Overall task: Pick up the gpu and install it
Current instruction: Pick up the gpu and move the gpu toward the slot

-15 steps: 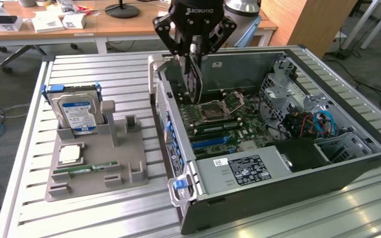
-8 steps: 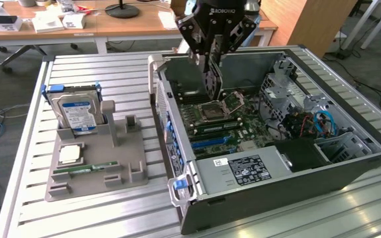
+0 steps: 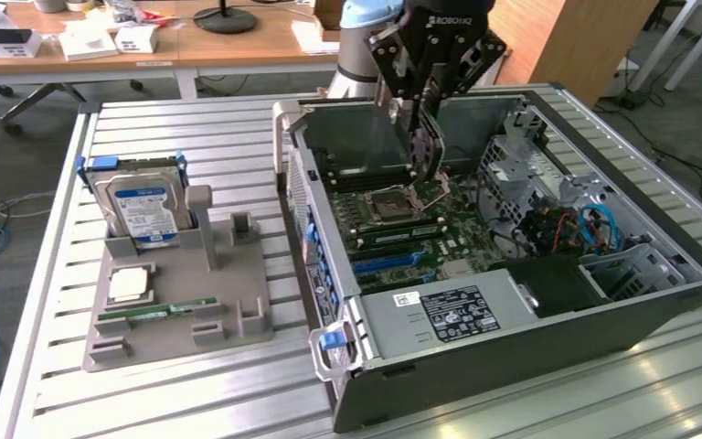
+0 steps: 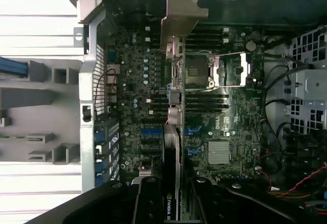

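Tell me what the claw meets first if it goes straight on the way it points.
The claw points down, gripping the gpu on edge. The gpu's lower edge would reach the motherboard first, probably beside the CPU socket; depth is unclear.

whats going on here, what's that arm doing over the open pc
The robot arm's claw is shut on the gpu and holds it on edge over the motherboard, inside the open computer case. The card does not look seated in any slot yet. On the exterior view's left, a hard drive stands upright in the grey parts holder beside the case.
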Tool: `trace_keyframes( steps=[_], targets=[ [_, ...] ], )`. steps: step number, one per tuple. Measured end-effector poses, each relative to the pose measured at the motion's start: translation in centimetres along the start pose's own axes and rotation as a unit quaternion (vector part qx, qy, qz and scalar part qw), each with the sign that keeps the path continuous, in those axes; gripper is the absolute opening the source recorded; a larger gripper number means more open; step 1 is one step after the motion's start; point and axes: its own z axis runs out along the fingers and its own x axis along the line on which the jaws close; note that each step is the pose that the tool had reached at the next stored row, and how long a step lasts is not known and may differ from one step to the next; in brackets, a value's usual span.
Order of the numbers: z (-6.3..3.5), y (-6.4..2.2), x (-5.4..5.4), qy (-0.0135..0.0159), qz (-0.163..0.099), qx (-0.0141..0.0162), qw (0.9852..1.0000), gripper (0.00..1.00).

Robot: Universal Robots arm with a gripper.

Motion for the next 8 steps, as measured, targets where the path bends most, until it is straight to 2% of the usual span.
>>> trace_keyframes(
  steps=[8],
  targets=[
    [0.09, 0.1, -3.6, 0.0, 0.0, 0.0, 1.0, 0.26]
  ],
)
